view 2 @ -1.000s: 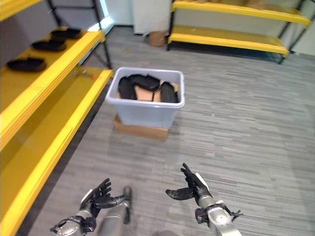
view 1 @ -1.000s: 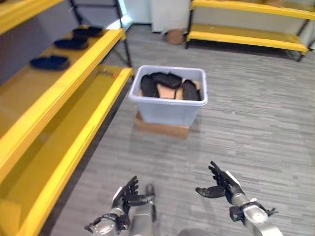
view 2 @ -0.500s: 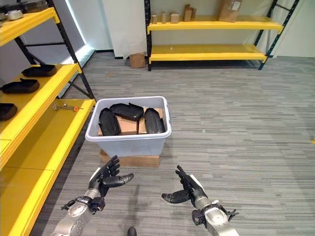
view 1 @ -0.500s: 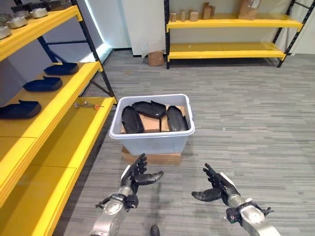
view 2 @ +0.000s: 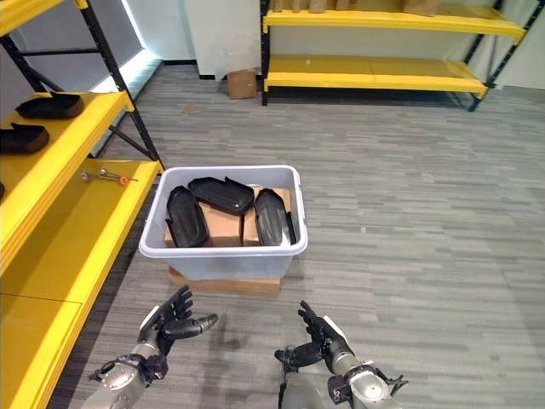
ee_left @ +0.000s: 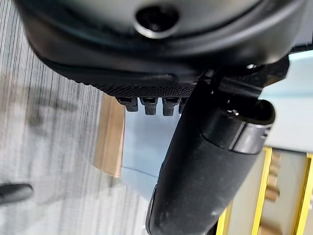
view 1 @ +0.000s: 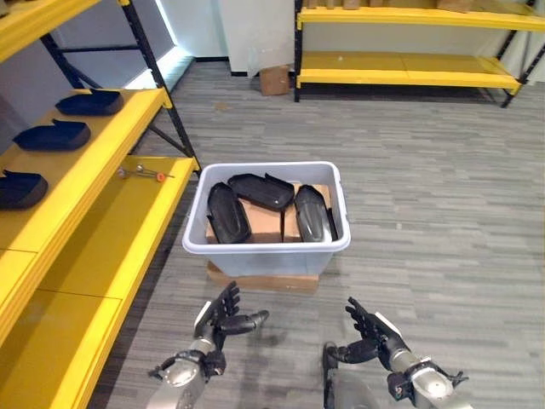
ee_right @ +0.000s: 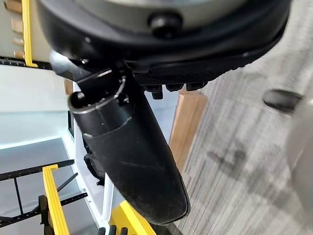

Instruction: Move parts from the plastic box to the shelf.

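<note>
Both hands hang empty, low in front of the plastic box (view 1: 266,243).

The left hand (view 1: 223,321) and right hand (view 1: 369,336) have their fingers spread and relaxed, thumbs pointing inward, nothing gripped. Just ahead of them and between the 2, the box sits on a flat wooden base (view 1: 262,279) and holds 3 dark parts (view 1: 228,213) lying over cardboard blocks (view 1: 264,223). Off beyond the left hand, the yellow shelf (view 1: 89,183) carries more dark parts (view 1: 53,135); a small tool, possibly a screwdriver (view 1: 140,174), lies on its lower level.
</note>
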Robot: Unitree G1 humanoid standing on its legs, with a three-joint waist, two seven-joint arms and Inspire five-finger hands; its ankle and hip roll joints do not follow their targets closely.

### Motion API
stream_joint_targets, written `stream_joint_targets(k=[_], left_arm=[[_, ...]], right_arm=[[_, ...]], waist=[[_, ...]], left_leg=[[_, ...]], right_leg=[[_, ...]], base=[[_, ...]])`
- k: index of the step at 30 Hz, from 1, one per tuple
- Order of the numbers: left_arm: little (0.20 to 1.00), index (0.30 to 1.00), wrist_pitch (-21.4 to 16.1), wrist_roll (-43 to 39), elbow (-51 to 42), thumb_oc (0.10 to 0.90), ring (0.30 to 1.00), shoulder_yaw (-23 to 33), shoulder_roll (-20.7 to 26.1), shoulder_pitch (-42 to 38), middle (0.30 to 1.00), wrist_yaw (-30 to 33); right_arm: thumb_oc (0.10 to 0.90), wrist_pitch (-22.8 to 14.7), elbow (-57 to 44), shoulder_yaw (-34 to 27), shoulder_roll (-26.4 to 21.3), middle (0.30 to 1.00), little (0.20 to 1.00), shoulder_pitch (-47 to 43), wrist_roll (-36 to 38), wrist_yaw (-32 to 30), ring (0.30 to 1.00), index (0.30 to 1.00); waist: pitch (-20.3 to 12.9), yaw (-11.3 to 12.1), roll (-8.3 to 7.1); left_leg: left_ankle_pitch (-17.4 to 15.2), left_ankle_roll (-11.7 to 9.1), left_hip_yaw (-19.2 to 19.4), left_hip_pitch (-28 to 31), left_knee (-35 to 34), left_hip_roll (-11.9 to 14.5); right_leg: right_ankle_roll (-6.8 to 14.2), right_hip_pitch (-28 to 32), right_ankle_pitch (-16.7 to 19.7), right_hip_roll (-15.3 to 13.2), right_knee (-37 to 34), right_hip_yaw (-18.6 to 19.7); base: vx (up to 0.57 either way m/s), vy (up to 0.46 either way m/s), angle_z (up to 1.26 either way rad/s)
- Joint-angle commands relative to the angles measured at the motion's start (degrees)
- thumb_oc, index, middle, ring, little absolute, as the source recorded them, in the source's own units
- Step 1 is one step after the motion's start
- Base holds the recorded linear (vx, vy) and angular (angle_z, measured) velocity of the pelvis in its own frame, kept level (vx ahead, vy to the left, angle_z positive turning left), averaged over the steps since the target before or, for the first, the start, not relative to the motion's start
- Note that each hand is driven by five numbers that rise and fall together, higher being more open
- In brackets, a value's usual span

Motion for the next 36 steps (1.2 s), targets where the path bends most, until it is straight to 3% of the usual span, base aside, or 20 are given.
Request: stream_joint_targets(k=[1,6,9,10,12,13,15,17,18,22,23,25,29,31,32,36], left_arm=[[1.000,1.000,-5.6,-0.5,-3.8,0.900,1.000,0.3,1.7,-4.1,1.000,-0.8],[1.000,1.000,-5.7,-1.7,-3.1,0.900,1.000,-0.9,1.3,-5.4,1.000,-0.4],[1.000,1.000,-5.5,-2.4,-3.4,0.900,1.000,-1.0,1.1,-5.1,1.000,-0.6],[1.000,1.000,-5.5,-2.4,-3.4,0.900,1.000,-1.0,1.1,-5.1,1.000,-0.6],[1.000,1.000,-5.5,-2.7,-4.0,0.900,1.000,-0.8,1.5,-4.2,1.000,-0.4],[1.000,1.000,-5.4,-2.8,-4.2,0.900,1.000,-0.9,1.6,-3.9,1.000,-0.4],[1.000,1.000,-5.1,-3.0,-4.5,0.900,1.000,-1.1,1.8,-3.8,1.000,-0.4],[1.000,1.000,-5.0,-2.9,-4.4,0.900,1.000,-1.3,1.9,-3.6,1.000,-0.5],[1.000,1.000,-5.0,-2.0,-3.8,0.900,1.000,-1.6,1.9,-3.6,1.000,-0.1],[1.000,1.000,-5.1,-1.2,-3.4,0.900,1.000,-1.4,1.8,-3.7,1.000,-0.1],[1.000,1.000,-5.3,-1.6,-3.2,0.900,1.000,-1.1,1.6,-3.6,1.000,-0.3],[1.000,1.000,-5.3,-1.7,-3.0,0.900,1.000,-1.1,1.8,-4.0,1.000,-0.7],[1.000,1.000,-5.6,-1.4,-3.8,0.900,1.000,-1.4,3.4,-4.5,1.000,-1.0],[1.000,1.000,-5.6,-1.1,-4.3,0.900,1.000,-1.2,4.7,-4.7,1.000,-0.6],[1.000,1.000,-5.6,-1.1,-4.3,0.900,1.000,-1.2,4.7,-4.7,1.000,-0.6],[1.000,1.000,-5.7,-0.4,-4.8,0.900,1.000,-1.4,5.9,-5.3,1.000,-0.4]], right_arm=[[0.900,-5.2,-5.2,-2.3,-2.0,1.000,1.000,-3.9,0.8,0.4,1.000,1.000],[0.900,-5.5,-4.8,-2.3,-2.6,1.000,1.000,-4.2,2.6,-0.3,1.000,1.000],[0.900,-5.5,-4.7,-2.2,-3.2,1.000,1.000,-3.9,3.3,-0.1,1.000,1.000],[0.900,-5.5,-4.7,-2.2,-3.2,1.000,1.000,-3.9,3.3,-0.1,1.000,1.000],[0.900,-5.4,-5.3,-2.7,-4.1,1.000,1.000,-3.2,3.5,0.2,1.000,1.000],[0.900,-5.3,-5.2,-2.7,-4.2,1.000,1.000,-3.1,3.4,0.1,1.000,1.000],[0.900,-5.3,-4.8,-2.7,-4.2,1.000,1.000,-3.1,3.4,-0.5,1.000,1.000],[0.900,-5.7,-4.5,-3.1,-4.0,1.000,1.000,-2.8,3.4,-1.1,1.000,1.000],[0.900,-6.2,-3.8,-3.4,-4.0,1.000,1.000,-3.1,3.1,-2.0,1.000,1.000],[0.900,-6.1,-2.8,-3.5,-4.4,1.000,1.000,-3.4,3.0,-2.1,1.000,1.000],[0.900,-5.7,-3.0,-3.6,-4.2,1.000,1.000,-3.1,3.0,-1.5,1.000,1.000],[0.900,-5.5,-2.9,-4.1,-3.5,1.000,1.000,-2.6,2.8,-1.2,1.000,1.000],[0.900,-4.9,-3.2,-4.6,-2.2,1.000,1.000,-2.2,2.5,-0.7,1.000,1.000],[0.900,-4.7,-2.9,-4.1,-0.8,1.000,1.000,-2.6,2.1,-0.8,1.000,1.000],[0.900,-4.7,-2.9,-4.1,-0.8,1.000,1.000,-2.6,2.1,-0.8,1.000,1.000],[0.900,-4.6,-2.3,-3.3,0.0,1.000,1.000,-2.7,1.7,-0.3,1.000,1.000]], waist=[[-3.6,0.1,-2.23],[-2.6,-0.2,-2.56],[-0.9,0.3,-3.35],[-0.9,0.2,-3.26],[1.3,1.8,-4.59],[1.6,1.9,-4.79],[1.8,1.7,-5.01],[1.3,2.0,-5.15],[0.7,2.5,-4.42],[-0.3,2.8,-2.94],[-1.1,2.4,-2.33],[-2.5,2.3,-2.13],[-3.1,2.6,-3.34],[-3.5,3.0,-4.68],[-3.5,3.0,-4.75],[-3.4,3.0,-5.00]], left_leg=[[2.5,-0.1,-1.2,-4.5,1.6,-0.4],[3.3,-2.0,-1.9,-7.3,10.0,1.4],[7.6,-3.7,-2.4,-12.9,23.6,1.6],[7.4,-3.8,-2.6,-13.3,24.2,1.7],[10.7,-4.9,-5.4,-20.0,37.7,-1.3],[10.8,-4.7,-5.2,-21.8,38.6,-1.2],[11.3,-4.1,-2.1,-24.3,33.6,2.6],[10.7,-3.6,-0.9,-22.5,22.0,5.9],[14.6,-4.2,-1.9,-22.1,7.6,10.0],[20.1,-6.9,-4.0,-21.5,-0.8,13.0],[18.2,-6.7,-2.8,-20.1,-1.0,13.1],[17.5,-7.1,-1.2,-19.0,-1.0,12.0],[13.5,-4.4,0.5,-17.7,1.1,8.0],[10.2,-1.9,1.9,-17.4,2.4,4.2],[10.1,-1.8,1.9,-17.5,2.5,4.1],[7.1,1.0,2.1,-17.7,3.9,0.2]], right_leg=[[2.8,3.5,-4.3,-0.7,0.9,1.1],[0.7,4.4,-7.0,0.4,2.6,0.7],[-1.3,6.8,-8.8,0.8,2.8,0.4],[-1.3,6.7,-8.8,0.9,2.8,0.3],[-2.4,8.8,-9.6,0.3,2.6,-0.1],[-2.4,9.4,-9.8,0.1,2.1,-0.3],[-2.2,10.5,-9.9,-0.5,1.0,-1.0],[-1.3,11.7,-10.5,-1.0,-0.2,-1.3],[-0.1,12.6,-11.6,-1.2,-0.8,-0.9],[0.9,14.3,-12.7,-1.6,-1.4,0.2],[1.3,14.8,-13.4,-1.8,-1.2,0.6],[2.0,16.0,-13.0,-3.1,-1.7,0.3],[4.4,16.1,-11.2,-7.7,-0.2,2.1],[6.4,13.9,-6.7,-11.3,3.0,3.5],[6.5,13.8,-6.7,-11.3,3.1,3.6],[7.7,10.6,0.7,-13.9,9.1,4.6]], base=[[0.16,-0.170,0.10],[0.10,-0.124,0.05],[0.07,-0.130,0.19],[0.05,-0.101,0.08],[0.08,-0.112,0.01],[0.10,-0.092,0.00],[0.14,0.001,0.17],[0.27,0.156,0.32],[0.26,0.184,0.15],[0.24,0.223,-0.13],[0.38,0.374,-0.30],[0.30,0.303,-0.30],[0.22,0.304,-0.16],[0.23,0.394,-0.28],[0.11,0.218,-0.10],[0.14,0.256,0.03]])
